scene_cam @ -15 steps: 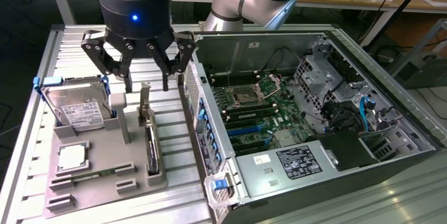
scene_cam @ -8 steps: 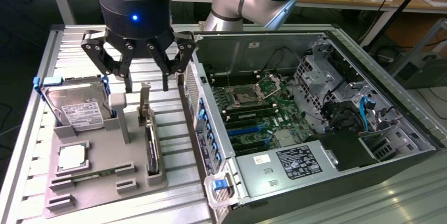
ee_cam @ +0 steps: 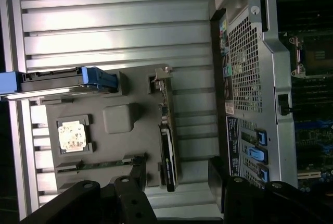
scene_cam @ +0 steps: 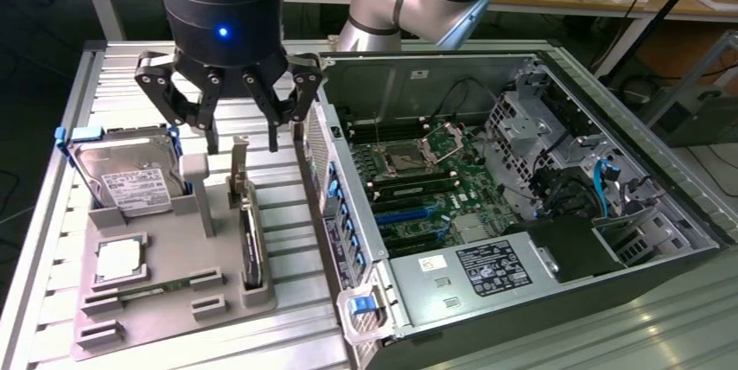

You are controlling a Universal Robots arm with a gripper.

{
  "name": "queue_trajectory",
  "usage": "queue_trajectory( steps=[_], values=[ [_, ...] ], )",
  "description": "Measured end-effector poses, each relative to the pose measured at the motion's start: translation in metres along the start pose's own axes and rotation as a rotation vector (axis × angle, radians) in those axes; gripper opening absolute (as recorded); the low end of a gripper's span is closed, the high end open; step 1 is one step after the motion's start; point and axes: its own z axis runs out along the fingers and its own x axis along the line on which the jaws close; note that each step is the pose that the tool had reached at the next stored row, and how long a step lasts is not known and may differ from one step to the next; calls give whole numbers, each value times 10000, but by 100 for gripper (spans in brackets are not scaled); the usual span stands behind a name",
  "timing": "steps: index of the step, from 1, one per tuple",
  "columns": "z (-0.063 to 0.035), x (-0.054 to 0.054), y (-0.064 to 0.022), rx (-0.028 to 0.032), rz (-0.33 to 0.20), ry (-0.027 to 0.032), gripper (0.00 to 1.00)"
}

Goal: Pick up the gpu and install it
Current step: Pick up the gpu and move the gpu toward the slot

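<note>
WORKBENCH: Starting at the exterior view's left, you're looking at one gray holder tray carrying four parts. One hard drive is sitting in a blue caddy, w/ one CPU lying flat and one RAM stick standing on edge nr the tray's near edge. One gpu is standing on edge in a slot on the tray's right side, its silver bracket rising at the far end. Your one gripper is hovering right over that bracket end, fingers standing wide apart, holding nothing. To the exterior view's right, one PC case is lying on its side w/ the panel off, showing one motherboard and one PSU. The gpu is sitting outside the case, just beside its rear wall.
</note>
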Motion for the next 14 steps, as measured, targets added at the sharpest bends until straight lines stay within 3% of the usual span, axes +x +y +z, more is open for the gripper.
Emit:
queue_trajectory(
  steps=[8,14],
  values=[
    [64,0,-18,1,-1,1,60],
    [109,-4,-84,-2,-1,-1,60]
  ],
)
